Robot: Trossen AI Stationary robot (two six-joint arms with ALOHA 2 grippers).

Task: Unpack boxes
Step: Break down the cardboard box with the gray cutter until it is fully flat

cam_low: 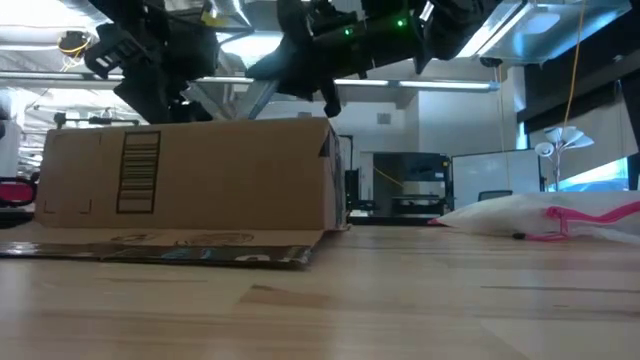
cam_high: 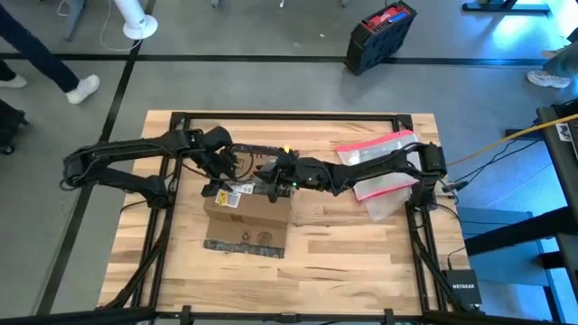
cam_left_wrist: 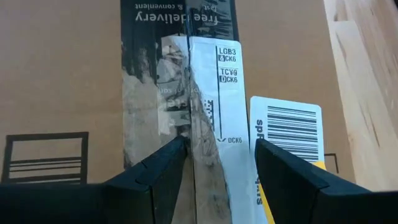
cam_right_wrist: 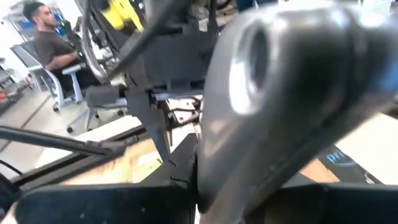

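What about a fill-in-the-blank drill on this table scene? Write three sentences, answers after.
1. The cardboard box stands on a table made of ____.
2. The left gripper hangs over the box's tape strip with its fingers ____.
3. The clear pouch beside the box has a ____ edge.

Missing words: wood; open; pink-red

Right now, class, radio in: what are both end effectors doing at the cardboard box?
Left end effector open, fingers straddling the torn tape strip on the box. Right end effector over the box's far edge, state unclear. Clear pouch lies apart, beside the right arm.
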